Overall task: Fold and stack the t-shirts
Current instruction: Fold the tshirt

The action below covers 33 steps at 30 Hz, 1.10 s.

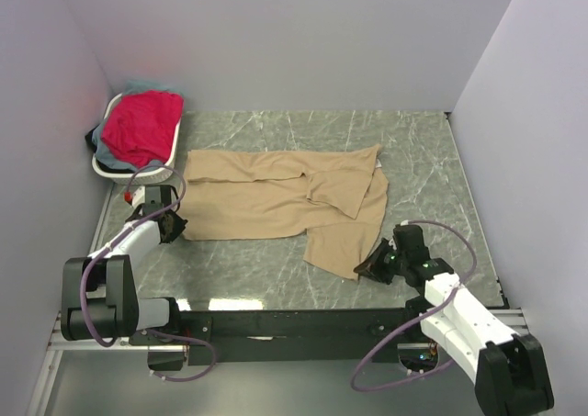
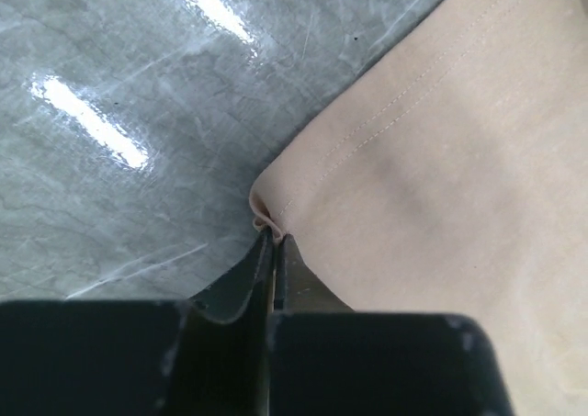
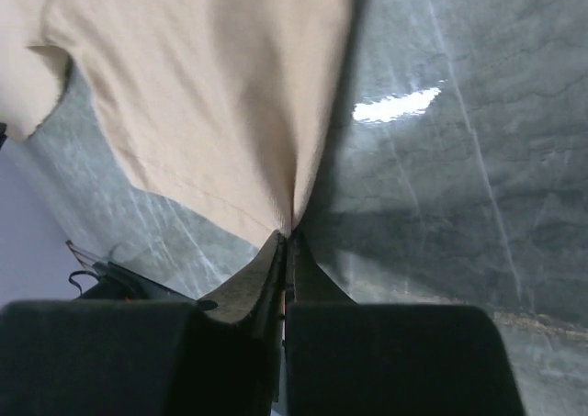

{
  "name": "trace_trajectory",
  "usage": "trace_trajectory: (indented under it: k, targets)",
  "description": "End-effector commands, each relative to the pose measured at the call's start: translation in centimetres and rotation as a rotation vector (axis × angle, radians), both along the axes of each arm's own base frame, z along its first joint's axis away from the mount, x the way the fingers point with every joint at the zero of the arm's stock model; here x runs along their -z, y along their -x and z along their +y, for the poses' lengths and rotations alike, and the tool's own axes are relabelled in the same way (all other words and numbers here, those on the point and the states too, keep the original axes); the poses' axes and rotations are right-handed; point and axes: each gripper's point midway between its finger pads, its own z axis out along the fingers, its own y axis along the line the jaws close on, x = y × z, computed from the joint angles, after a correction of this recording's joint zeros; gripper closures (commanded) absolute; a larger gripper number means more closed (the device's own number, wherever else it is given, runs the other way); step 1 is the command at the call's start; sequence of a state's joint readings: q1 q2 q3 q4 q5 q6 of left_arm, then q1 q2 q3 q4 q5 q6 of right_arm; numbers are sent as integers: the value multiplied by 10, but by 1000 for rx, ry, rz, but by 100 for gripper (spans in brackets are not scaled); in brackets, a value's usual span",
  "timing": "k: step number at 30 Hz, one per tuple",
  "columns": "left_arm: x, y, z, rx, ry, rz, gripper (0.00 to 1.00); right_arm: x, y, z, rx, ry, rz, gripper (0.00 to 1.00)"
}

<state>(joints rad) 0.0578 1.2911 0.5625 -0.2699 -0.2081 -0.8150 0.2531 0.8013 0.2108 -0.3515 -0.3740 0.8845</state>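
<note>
The red-pink shirt (image 1: 142, 127) covers most of the white basket (image 1: 152, 171). A blue-grey shirt (image 1: 112, 158) and a dark shirt (image 1: 91, 139) under it show only as slivers. The tan shirt (image 1: 276, 196) has its pinched corners lost between my left fingers (image 2: 246, 283) and my right fingers (image 3: 255, 283), and both wrist views crop it.

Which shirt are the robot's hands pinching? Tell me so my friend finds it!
Start at the grey marbled table. Spread across its middle lies the tan t-shirt, pinched at its near corners by the left gripper and the right gripper. It is the only shirt on the table; the red-pink t-shirt is heaped in the white basket at the far left.
</note>
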Motion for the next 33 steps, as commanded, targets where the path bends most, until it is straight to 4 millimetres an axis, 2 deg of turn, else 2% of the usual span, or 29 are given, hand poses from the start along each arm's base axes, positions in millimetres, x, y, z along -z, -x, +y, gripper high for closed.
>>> trace_trajectory:
  k: [1,2,4,5,10,13,16,27,33]
  targets:
    - [-17,-13,0,16,2,-45,99,-35,-20,-2,-3,22,-137,100]
    - [-20,-15,0,16,1,-54,99,-47,-26,-2,3,25,-172,100]
    - [-28,-17,-2,27,7,-77,99,-52,-27,-9,14,65,-179,100]
    - [-30,-16,-3,27,9,-75,99,-61,-31,-10,19,74,-200,100]
    - [-41,-7,-10,52,37,-84,99,-72,-31,-16,31,107,-207,100]
    - [-40,2,-13,51,51,-79,99,-76,-30,-19,49,114,-212,100]
    - [-38,9,-13,46,54,-65,99,-89,-33,-22,62,119,-247,100]
    - [-44,4,-6,27,21,-44,99,-132,-63,-43,130,239,-376,100]
    - [-48,-9,-4,29,16,-43,99,-144,-87,-46,115,266,-407,100]
